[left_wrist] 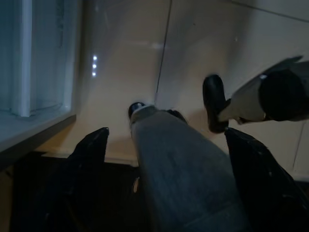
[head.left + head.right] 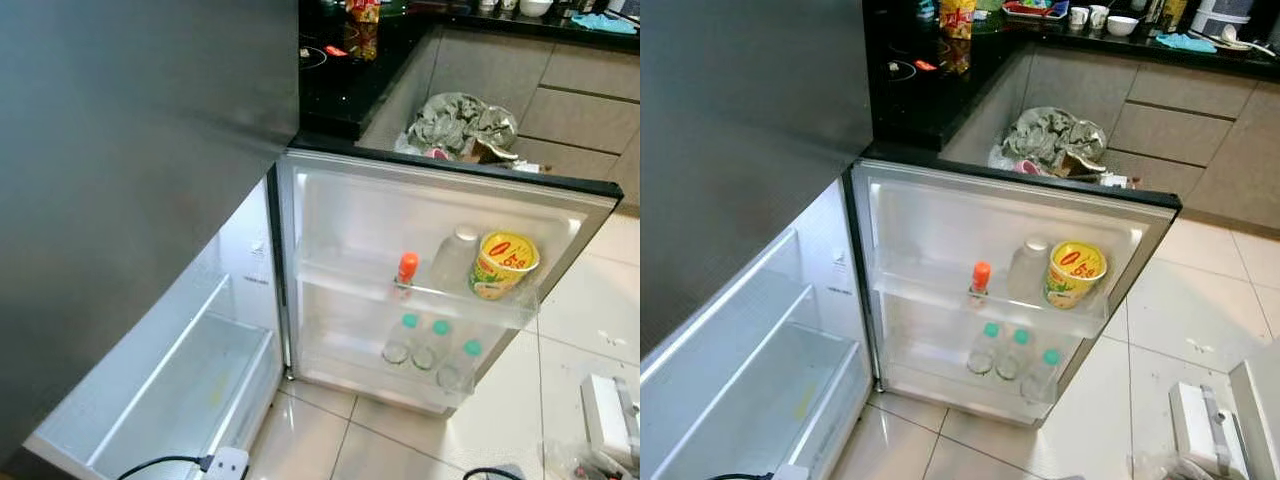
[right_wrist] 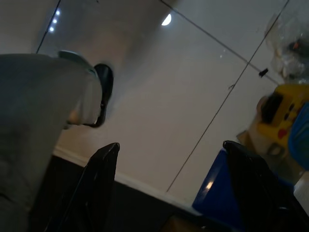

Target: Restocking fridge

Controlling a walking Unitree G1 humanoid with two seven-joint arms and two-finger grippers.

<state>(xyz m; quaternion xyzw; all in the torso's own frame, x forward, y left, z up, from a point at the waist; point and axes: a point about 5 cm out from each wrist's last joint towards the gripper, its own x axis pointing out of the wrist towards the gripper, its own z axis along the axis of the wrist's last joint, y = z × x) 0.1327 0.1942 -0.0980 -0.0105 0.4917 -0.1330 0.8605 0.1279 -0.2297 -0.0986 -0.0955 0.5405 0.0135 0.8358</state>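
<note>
Cut off, blurred or too small to read

The yellow tub [image 2: 503,264] on the fridge door's [image 2: 930,215] upper shelf carries red lettering too blurred to read, and the clear jar [image 2: 455,258] beside it shows nothing legible of its contents. Behind the door's top edge, the crumpled grey bag [image 2: 1052,136] is hidden below — its base cannot be seen. The fridge's lower drawer [image 2: 170,390] runs off the bottom edge, as does the black cable [image 2: 160,465]. A white appliance [image 2: 1210,425] on the floor is cropped at the corner. In the right wrist view, yellow and blue objects [image 3: 285,116] are cut off and too blurred to identify — as are the countertop items [image 2: 1095,14].
</note>
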